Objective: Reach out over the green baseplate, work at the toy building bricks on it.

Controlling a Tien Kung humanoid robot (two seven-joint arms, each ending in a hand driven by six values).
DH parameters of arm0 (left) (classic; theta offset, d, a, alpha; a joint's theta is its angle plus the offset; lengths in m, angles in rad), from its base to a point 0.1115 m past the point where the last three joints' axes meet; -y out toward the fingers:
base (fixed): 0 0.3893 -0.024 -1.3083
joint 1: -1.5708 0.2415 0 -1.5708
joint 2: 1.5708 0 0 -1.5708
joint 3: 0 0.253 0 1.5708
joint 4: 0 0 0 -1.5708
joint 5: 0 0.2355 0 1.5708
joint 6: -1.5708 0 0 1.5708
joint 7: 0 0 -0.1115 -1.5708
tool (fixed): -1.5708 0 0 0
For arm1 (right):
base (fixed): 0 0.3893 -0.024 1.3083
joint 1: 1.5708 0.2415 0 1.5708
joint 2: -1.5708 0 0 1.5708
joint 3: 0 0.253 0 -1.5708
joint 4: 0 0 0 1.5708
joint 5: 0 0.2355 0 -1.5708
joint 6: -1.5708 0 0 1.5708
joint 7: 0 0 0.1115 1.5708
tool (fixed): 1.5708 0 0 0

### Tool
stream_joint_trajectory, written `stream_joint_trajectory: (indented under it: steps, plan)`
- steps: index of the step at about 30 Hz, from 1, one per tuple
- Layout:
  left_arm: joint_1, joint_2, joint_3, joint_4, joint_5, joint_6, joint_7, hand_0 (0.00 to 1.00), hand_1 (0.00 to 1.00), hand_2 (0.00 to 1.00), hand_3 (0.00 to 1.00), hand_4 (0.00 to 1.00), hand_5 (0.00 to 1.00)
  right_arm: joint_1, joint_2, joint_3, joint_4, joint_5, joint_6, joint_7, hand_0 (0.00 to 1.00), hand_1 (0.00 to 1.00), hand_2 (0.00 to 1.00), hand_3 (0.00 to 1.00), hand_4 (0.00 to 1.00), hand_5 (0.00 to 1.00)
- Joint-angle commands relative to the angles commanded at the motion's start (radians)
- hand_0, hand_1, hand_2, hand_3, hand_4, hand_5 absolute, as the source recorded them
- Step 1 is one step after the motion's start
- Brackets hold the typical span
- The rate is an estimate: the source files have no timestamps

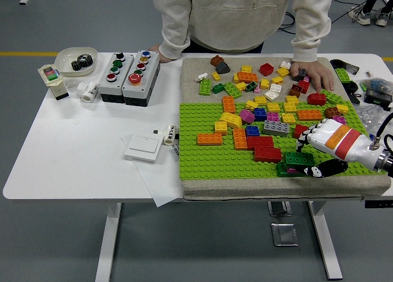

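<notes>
The green baseplate lies on a grey mat, with several coloured bricks on its right half. My right hand reaches in from the right edge, white with an orange band and black fingers. Its fingers and thumb curl around a dark green brick near the plate's front right. That brick rests on another dark green brick with a pink piece under it. Red bricks and an orange brick stand to its left. My left arm is out of view.
A person stands at the far side with one hand resting on the mat among loose bricks. Left of the mat are two button boxes, a white switch, a bowl and paper. Clutter lies at the right edge.
</notes>
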Motion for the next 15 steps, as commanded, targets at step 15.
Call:
stream_joint_trajectory:
  steps: [15]
  plan:
    - [0.000,0.000,-0.001,0.000,0.002,0.000,0.000,0.633,0.742,0.737,0.566,0.614,0.618,0.000,0.003,0.002,-0.002,0.000,0.008,-0.002,0.402,0.570,0.688,0.612,0.817,0.528]
